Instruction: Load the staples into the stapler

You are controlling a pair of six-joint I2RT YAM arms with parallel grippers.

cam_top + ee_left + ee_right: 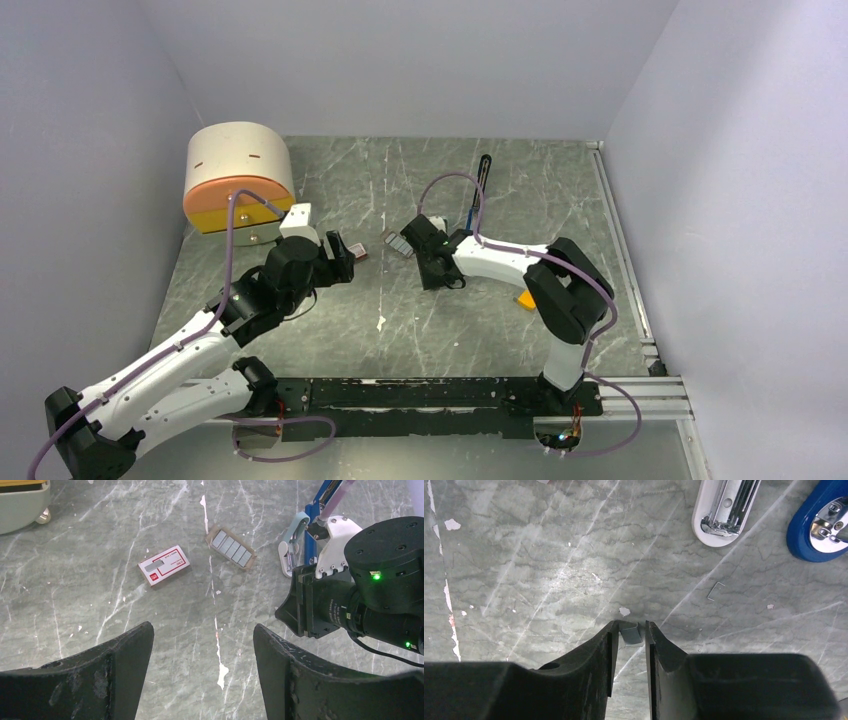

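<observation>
Black fingers of the left gripper [202, 632] stand spread above the marble table [75, 610], holding nothing. Just beyond lie the red-and-white box [164, 566] and the staples [231, 548], a ribbed grey row. Further right, the right gripper [631, 627] stands part open around a small grey strip [630, 634], likely staples, short of the blue stapler [816, 525]. Picking isn't done yet; the strip must yet reach the magazine.
</observation>
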